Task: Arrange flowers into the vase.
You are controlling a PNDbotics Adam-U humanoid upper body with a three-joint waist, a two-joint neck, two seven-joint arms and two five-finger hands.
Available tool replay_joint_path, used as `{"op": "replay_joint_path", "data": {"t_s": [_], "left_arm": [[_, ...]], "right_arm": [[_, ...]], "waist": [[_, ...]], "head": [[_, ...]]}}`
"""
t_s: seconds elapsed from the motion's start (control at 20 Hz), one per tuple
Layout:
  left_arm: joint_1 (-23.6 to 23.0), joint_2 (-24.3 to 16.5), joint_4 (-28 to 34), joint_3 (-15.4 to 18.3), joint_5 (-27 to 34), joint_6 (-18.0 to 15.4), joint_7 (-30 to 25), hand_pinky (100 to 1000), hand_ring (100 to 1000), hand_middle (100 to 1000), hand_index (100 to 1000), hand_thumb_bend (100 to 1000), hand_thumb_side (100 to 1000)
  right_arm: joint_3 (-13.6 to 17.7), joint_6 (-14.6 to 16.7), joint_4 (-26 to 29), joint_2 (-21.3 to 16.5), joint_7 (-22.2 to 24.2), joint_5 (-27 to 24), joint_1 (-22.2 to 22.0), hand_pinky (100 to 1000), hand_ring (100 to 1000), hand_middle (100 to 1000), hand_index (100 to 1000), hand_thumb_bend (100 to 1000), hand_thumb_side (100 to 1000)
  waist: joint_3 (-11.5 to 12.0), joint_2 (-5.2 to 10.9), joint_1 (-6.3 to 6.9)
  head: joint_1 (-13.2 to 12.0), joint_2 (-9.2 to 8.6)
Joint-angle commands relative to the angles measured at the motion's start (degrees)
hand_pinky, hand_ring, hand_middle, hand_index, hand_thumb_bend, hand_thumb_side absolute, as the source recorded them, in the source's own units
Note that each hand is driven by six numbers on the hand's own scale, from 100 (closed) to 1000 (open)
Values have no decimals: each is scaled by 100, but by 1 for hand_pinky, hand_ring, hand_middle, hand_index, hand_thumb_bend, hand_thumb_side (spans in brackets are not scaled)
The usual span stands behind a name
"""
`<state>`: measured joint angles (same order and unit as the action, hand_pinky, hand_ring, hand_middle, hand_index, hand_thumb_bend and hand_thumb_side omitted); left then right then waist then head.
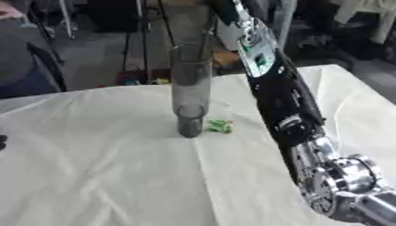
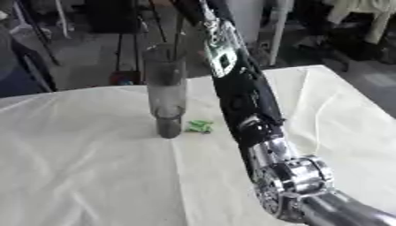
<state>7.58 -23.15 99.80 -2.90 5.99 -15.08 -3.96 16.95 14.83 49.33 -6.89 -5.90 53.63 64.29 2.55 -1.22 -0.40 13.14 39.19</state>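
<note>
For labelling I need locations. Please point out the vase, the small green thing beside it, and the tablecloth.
vase (image 1: 191,84), left eye view, middle of its clear wall.
small green thing (image 1: 220,126), left eye view, its middle.
tablecloth (image 1: 100,176), left eye view, bare near part.

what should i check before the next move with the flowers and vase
1. Vase upright on the cloth-covered table: ok.
2. Stems in the vase: thin stems rise past its rim, but blooms are out of frame: cannot tell.
3. Right arm clear of the vase: passes close beside it, apart: ok.
4. Right hand state: above the frame: cannot tell.
5. Small green piece lying by the vase base, not in it: not ok.
6. Left hand: only a dark bit at the left edge: cannot tell.
</note>
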Motion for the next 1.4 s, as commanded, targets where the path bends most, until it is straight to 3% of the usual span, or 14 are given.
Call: {"op": "replay_joint_path", "data": {"t_s": [0.05,1.05,1.4], "left_arm": [[43,-128,99,67,-21,2,22,764,735,728,785,730,961],[27,-142,94,72,-20,4,29,764,735,728,785,730,960],[2,-162,89,83,-31,2,38,764,736,728,785,729,961]], "right_arm": [[-66,82,11,-142,74,-101,79,232,410,252,401,100,1000],[-325,451,-435,-289,408,137,76,297,462,305,441,100,1000],[-465,686,-512,-498,541,-92,25,304,466,308,446,100,1000]], "waist": [[2,72,20],[-15,101,5],[-59,114,-8]], "head": [[-30,3],[-57,41],[-96,61]]}}
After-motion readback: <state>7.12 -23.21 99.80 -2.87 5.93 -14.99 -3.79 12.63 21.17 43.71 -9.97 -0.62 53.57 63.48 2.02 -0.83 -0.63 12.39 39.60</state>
